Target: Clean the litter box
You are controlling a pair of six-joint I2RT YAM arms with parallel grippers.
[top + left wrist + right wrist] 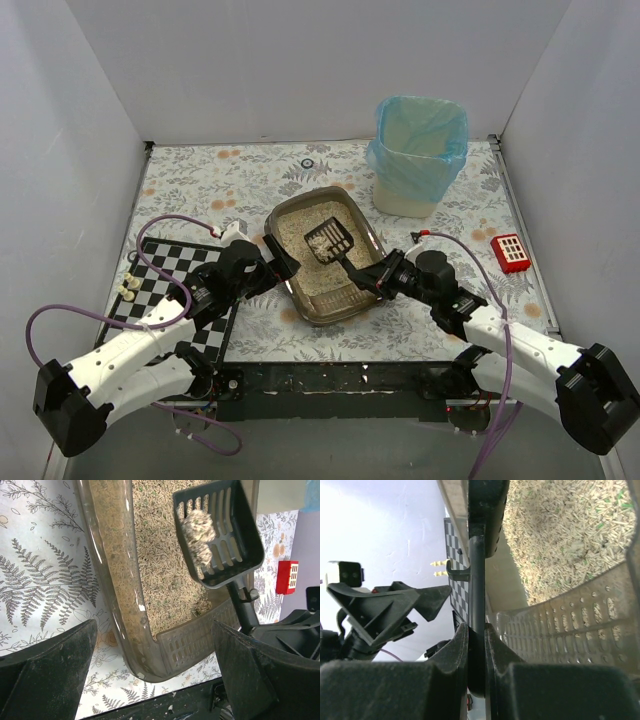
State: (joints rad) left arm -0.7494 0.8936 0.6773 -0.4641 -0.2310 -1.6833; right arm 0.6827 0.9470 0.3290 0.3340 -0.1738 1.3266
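Note:
The litter box (297,296), a dark brown tray of beige litter, sits mid-table. My right gripper (373,281) is shut on the handle of the black slotted scoop (330,240) and holds it over the litter. In the right wrist view the fingers (455,650) clamp the handle (476,580). The scoop (220,535) carries a pale clump (197,537). My left gripper (283,262) is open at the box's left rim. In the left wrist view the gripper (154,625) stands with its jaws wide apart on either side of the box's near corner (150,665), touching nothing.
A beige bin with a blue bag (420,155) stands at the back right. A small red block (510,253) lies right of the box. A chessboard (165,285) with a few pale pieces (128,290) lies at the left. White walls close in the table.

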